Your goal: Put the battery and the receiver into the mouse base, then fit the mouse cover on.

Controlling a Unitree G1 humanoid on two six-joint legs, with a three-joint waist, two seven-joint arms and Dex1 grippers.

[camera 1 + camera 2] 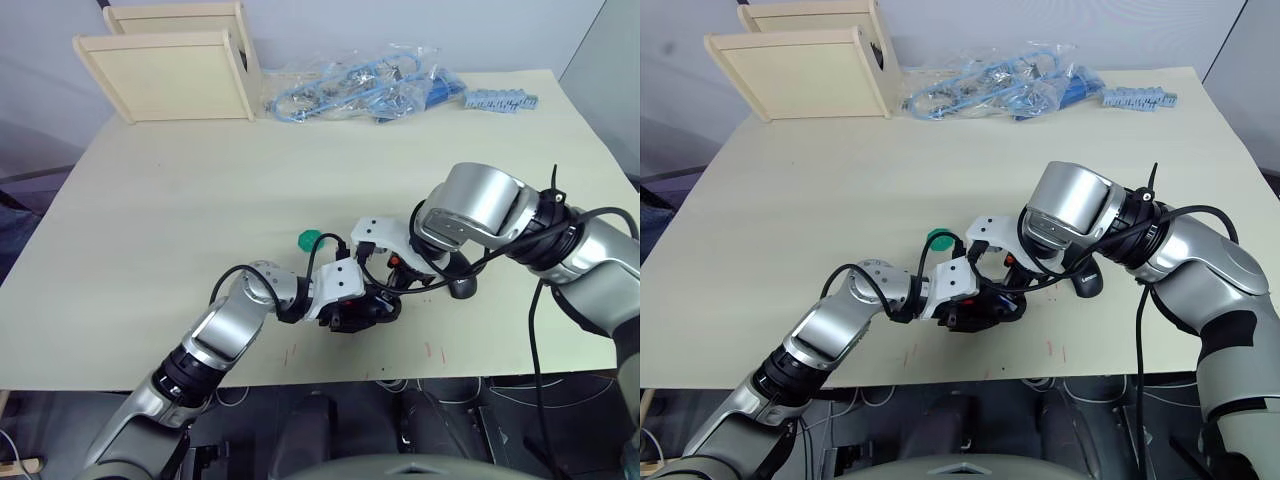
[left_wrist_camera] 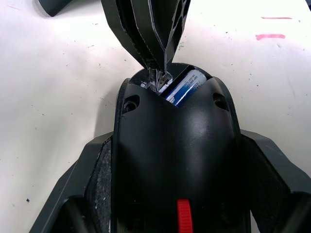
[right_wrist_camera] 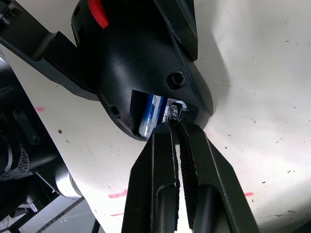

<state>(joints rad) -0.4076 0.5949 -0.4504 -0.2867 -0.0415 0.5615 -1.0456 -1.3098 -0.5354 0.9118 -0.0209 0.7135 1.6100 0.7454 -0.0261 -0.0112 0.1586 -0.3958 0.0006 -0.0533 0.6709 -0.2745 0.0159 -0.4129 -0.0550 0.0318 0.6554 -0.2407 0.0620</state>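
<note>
The mouse base (image 2: 175, 160) sits pinched in our left gripper (image 2: 177, 194), battery (image 2: 183, 88) already seated; our right gripper (image 3: 177, 127), pressed together on the receiver (image 3: 173, 112), is slotting it in. The cover (image 1: 462, 287) waits on the bench (image 1: 150, 200).

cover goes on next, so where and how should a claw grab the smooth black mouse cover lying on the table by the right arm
Probably across its two long sides, coming down from above. The smooth matte-black oval mouse cover lies dome-up on the pale table, so the top is curved and slippery, while the narrower width should suit a two-finger claw. The right arm's cables pass close by.
</note>
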